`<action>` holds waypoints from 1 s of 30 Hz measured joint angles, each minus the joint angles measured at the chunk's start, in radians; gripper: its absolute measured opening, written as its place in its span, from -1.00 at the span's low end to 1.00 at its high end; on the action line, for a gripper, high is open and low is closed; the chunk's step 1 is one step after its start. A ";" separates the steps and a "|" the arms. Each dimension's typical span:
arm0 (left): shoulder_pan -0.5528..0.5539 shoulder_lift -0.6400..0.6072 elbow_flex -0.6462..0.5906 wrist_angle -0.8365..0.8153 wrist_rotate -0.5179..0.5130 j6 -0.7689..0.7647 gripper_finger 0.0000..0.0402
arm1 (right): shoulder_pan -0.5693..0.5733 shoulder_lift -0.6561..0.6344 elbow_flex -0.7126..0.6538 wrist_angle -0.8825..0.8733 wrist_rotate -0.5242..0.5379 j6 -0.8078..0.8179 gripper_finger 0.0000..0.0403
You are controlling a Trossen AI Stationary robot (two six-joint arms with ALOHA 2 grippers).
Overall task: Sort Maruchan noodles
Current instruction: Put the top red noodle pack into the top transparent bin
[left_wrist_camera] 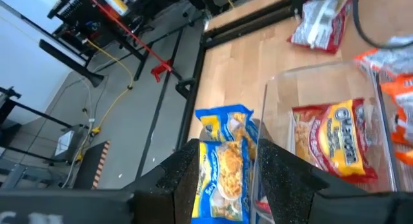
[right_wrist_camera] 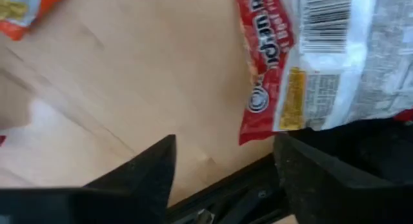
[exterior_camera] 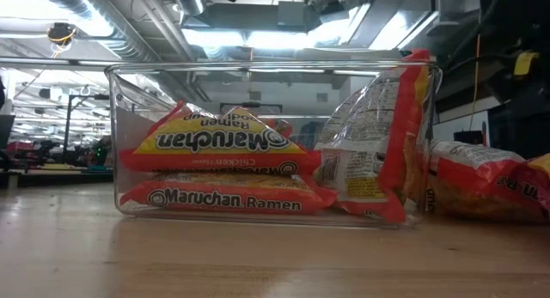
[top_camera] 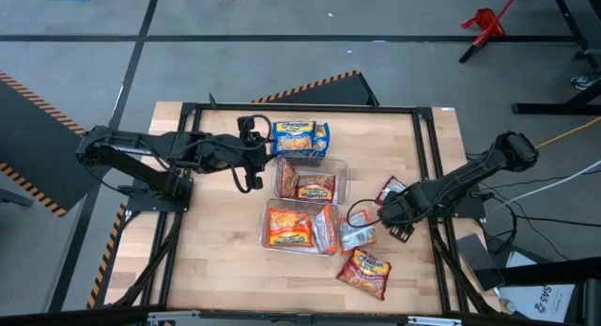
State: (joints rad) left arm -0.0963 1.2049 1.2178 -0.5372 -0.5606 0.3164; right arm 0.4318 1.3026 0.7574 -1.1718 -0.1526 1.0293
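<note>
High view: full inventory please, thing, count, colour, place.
blue-and-yellow packets: at least two, far table edge, by the left gripper
clear bins: two, table centre, one behind the other
orange packets: several, near bin
packets in far bin: a few, red-orange
loose red-and-silver packets: two, right of the bins, by the right gripper
loose orange-red packet: one, near-right of table
table: one, light wood, black frame
left gripper: far centre, part open, empty
right gripper: right of bins, open, empty
</note>
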 joint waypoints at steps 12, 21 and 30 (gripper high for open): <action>0.000 0.000 -0.056 -0.003 0.001 0.007 -0.25 | 0.006 0.193 0.000 -0.038 0.051 0.044 0.72; 0.000 0.000 -0.056 -0.001 0.002 0.006 -0.25 | -0.037 0.371 0.050 -0.094 0.081 -0.043 0.73; 0.000 0.000 -0.056 -0.001 0.002 0.006 -0.25 | -0.080 0.386 0.184 -0.233 0.262 -0.096 0.73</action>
State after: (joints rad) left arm -0.0959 1.2049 1.1622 -0.5379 -0.5591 0.3224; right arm 0.3519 1.6882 0.9409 -1.4048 0.1098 0.9336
